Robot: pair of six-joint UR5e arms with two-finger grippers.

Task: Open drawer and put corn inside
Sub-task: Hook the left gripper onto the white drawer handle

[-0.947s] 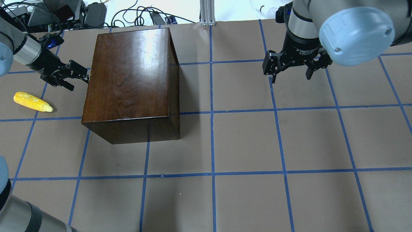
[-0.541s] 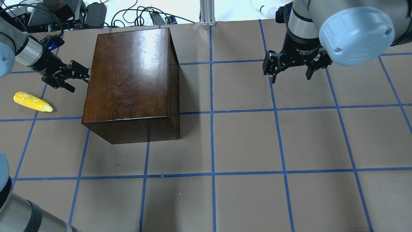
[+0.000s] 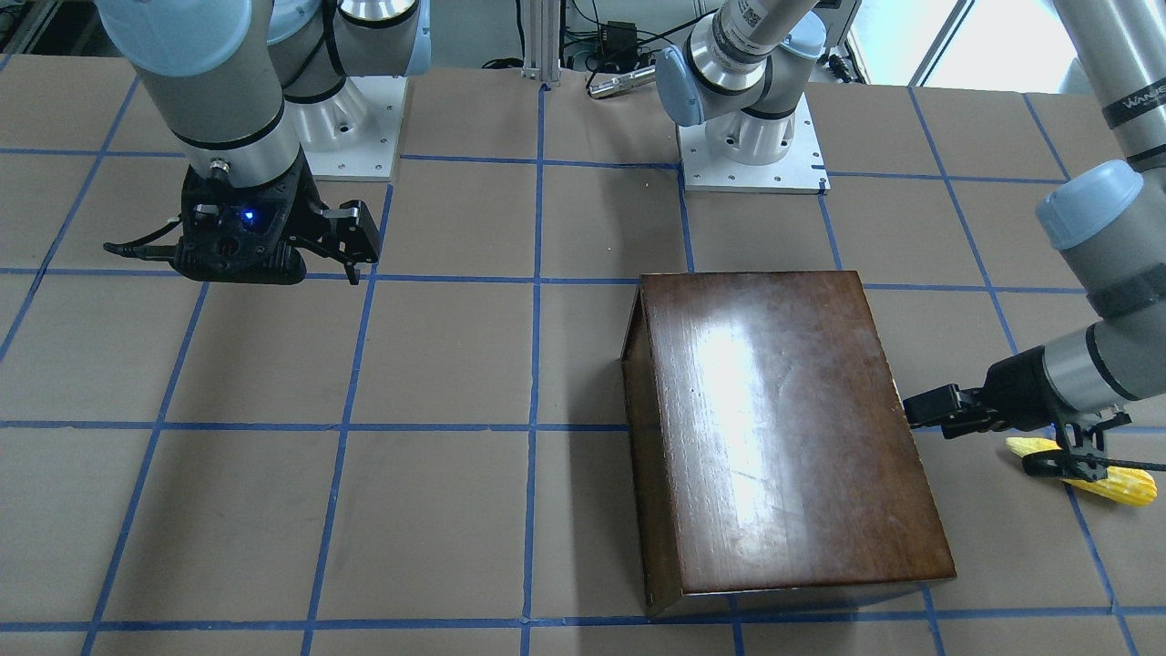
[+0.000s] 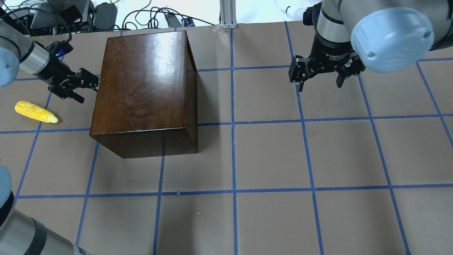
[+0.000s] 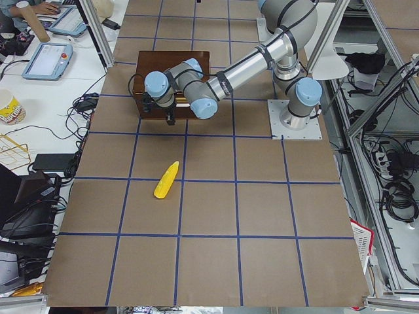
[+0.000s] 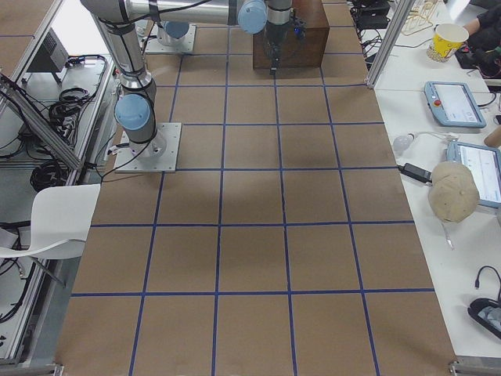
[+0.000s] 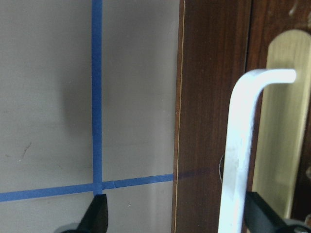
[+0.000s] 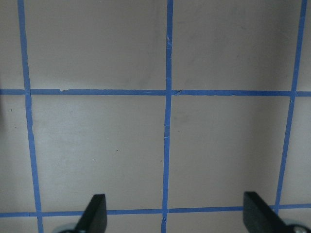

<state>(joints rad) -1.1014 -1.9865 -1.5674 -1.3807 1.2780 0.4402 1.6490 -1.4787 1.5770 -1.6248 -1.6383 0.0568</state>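
Observation:
The dark brown box stands left of the table's middle, and the drawer in it is closed. The left wrist view shows the drawer's front panel with a silver handle on a brass plate. My left gripper is open at the box's left side, and the handle lies between its fingertips, close to one of them. The yellow corn lies on the table left of the box, also visible in the exterior left view. My right gripper is open and empty, hovering far right of the box.
The brown table cover carries a blue tape grid. Cables and electronics lie beyond the far edge, with an aluminium post beside them. In the front-facing view the left arm's camera mount partly covers the corn.
My left wrist has barely moved while the gripper stays at the box's left side. The right arm, box and corn have not moved.

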